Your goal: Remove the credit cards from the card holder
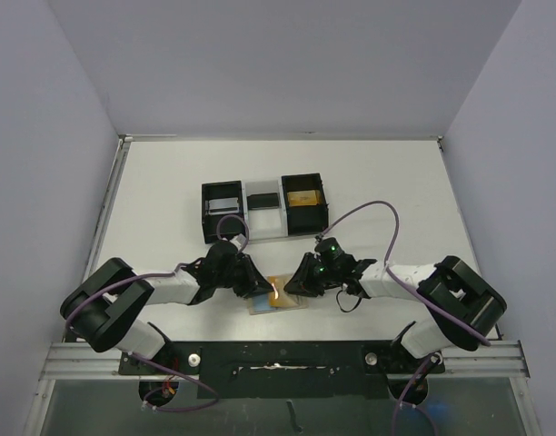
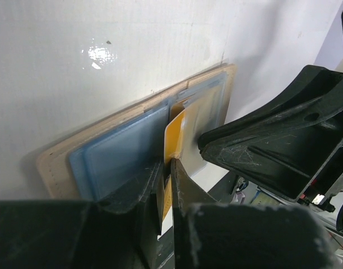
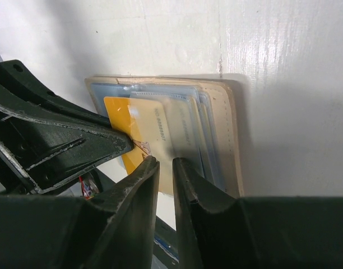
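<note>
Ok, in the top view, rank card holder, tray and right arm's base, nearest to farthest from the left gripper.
1. card holder, right at the left gripper, which pinches its yellow credit card.
2. tray, behind, mid-table.
3. right arm's base, far right, near edge.

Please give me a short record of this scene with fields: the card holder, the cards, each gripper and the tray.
card holder: flat on the table, between both grippers
orange card: partly pulled out of the holder
blue card: inside a holder pocket
left gripper: shut on the orange card's edge
right gripper: slightly open at the holder's near edge, it seems
tray: three compartments, beyond the holder, untouched
</note>
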Robot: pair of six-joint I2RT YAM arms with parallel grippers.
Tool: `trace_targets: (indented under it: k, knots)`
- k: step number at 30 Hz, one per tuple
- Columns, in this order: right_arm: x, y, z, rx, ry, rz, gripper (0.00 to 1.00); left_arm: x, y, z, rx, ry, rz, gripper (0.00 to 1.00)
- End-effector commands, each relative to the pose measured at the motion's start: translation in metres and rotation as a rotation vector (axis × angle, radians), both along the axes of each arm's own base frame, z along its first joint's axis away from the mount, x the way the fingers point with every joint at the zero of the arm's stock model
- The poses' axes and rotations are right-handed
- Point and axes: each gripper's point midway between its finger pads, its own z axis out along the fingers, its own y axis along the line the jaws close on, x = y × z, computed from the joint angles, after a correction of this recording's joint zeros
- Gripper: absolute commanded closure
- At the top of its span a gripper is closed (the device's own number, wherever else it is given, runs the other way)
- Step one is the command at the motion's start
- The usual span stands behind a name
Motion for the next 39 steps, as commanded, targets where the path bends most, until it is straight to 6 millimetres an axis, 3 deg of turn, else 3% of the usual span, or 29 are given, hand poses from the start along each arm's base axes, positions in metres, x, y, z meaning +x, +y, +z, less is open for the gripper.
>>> trace_targets:
  k: [1, 5, 10, 13, 18, 23, 30, 33, 39]
  knots:
    - [-0.006, -0.026, -0.029, -0.163, 0.018, -0.016, 0.79, 0.002, 0.011, -0.004, 0.049, -0.014, 0.014, 0.98]
    - [-0.001, -0.02, -0.018, -0.14, -0.03, 0.008, 0.8, 0.002, 0.009, -0.001, 0.035, -0.025, 0.01, 0.96]
    - [0.015, 0.006, 0.032, 0.046, -0.242, 0.068, 0.8, 0.004, 0.004, 0.006, 0.009, -0.048, -0.01, 0.92]
    - [0.019, 0.013, 0.049, 0.073, -0.297, 0.091, 0.76, 0.005, 0.003, 0.007, 0.007, -0.051, -0.011, 0.92]
    - [0.014, 0.022, 0.05, 0.115, -0.291, 0.136, 0.74, 0.006, 0.002, 0.008, 0.005, -0.053, -0.015, 0.9]
    - [0.009, 0.008, 0.016, -0.002, -0.185, 0.097, 0.74, 0.005, -0.003, 0.014, -0.038, -0.06, -0.031, 0.86]
    - [0.005, 0.009, 0.002, -0.031, -0.117, 0.101, 0.77, -0.003, -0.012, 0.031, -0.101, -0.072, -0.09, 0.86]
    - [0.007, 0.007, 0.005, -0.037, -0.128, 0.091, 0.78, -0.003, -0.005, 0.031, -0.063, -0.079, -0.077, 1.0]
    - [0.02, 0.003, 0.03, -0.036, -0.244, 0.074, 0.73, 0.004, 0.011, 0.034, 0.015, -0.114, -0.023, 1.0]
